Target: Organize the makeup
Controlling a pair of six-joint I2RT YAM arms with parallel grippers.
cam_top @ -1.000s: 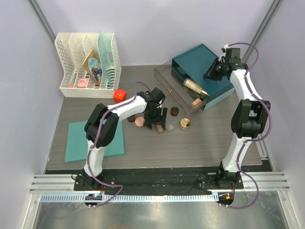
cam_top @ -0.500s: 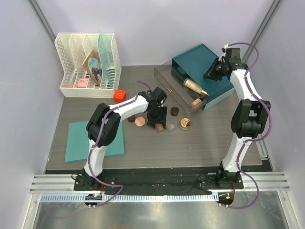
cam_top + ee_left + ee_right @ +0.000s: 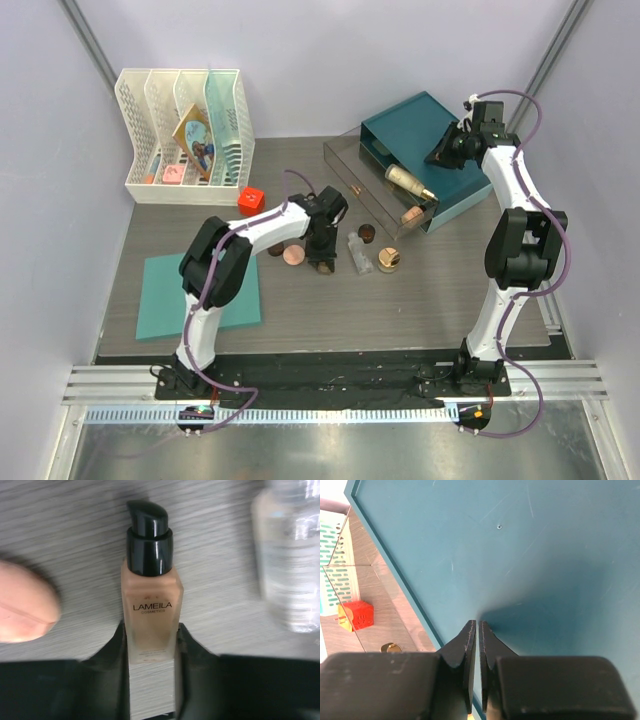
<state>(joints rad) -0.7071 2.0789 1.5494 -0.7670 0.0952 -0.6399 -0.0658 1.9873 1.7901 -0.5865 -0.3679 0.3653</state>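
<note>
In the left wrist view a beige foundation bottle point(image 3: 151, 605) with a black pump cap lies on the table. My left gripper point(image 3: 151, 630) is shut on its lower end, one finger pressed to each side. A clear bottle point(image 3: 290, 560) lies to its right and a pink compact point(image 3: 25, 607) to its left. From above, the left gripper point(image 3: 322, 256) sits among the makeup: pink compact point(image 3: 292, 255), clear bottle point(image 3: 358, 250), dark brown jar point(image 3: 367, 233), gold-lidded jar point(image 3: 388, 260). My right gripper point(image 3: 477, 624) is shut and empty, hovering over the teal box point(image 3: 545, 540).
A clear acrylic tray point(image 3: 352, 163) beside the teal box point(image 3: 420, 125) holds a beige tube point(image 3: 408, 180) and a peach stick point(image 3: 411, 214). A red cube point(image 3: 251, 200), a white rack point(image 3: 150, 185) and a teal mat point(image 3: 198, 290) are on the left.
My left jaws have closed from wide apart onto the beige bottle. The clear bottle now lies apart to the gripper's right. The right arm has stayed still.
</note>
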